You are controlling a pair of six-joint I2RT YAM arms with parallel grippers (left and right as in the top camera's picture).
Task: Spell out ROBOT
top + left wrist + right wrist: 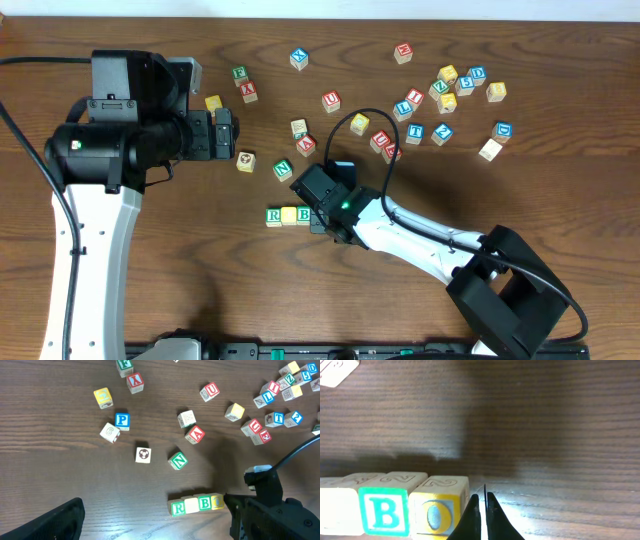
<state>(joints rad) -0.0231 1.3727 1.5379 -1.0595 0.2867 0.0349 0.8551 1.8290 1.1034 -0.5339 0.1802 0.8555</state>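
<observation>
A row of blocks lies on the wooden table: a green R, a plain pale face, a green B. In the left wrist view the row reads R, blank, B, yellow O. My right gripper sits at the row's right end and hides the O from overhead. In the right wrist view its fingers are shut together, empty, against the right side of the O, next to the B. My left gripper hovers open and empty above the loose blocks, far from the row.
Loose letter blocks lie scattered behind the row: green N, red A, red U, blue P, a football block. A denser cluster sits at the back right. The right arm's cable loops over the middle.
</observation>
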